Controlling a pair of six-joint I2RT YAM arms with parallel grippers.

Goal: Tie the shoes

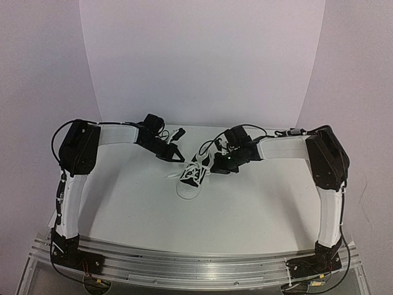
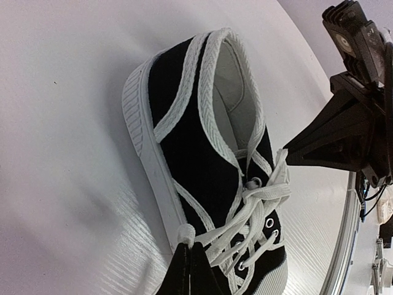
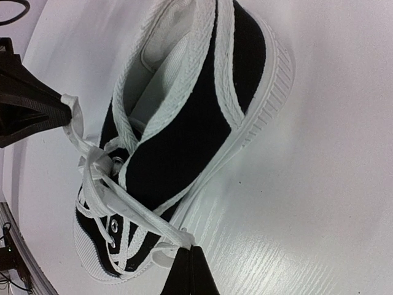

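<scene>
A small black canvas sneaker with a white toe cap and sole stands mid-table, toe toward the arms. It also shows in the left wrist view and the right wrist view. My left gripper is just left of the shoe. In its wrist view, the left gripper is shut on a loop of white lace. My right gripper is just right of the shoe. In its wrist view, the right gripper is shut on another stretch of white lace. Both laces run taut from a crossing over the eyelets.
The shoe stands on a white table with a white curved backdrop behind. An aluminium rail with the arm bases runs along the near edge. Cables trail at the back right.
</scene>
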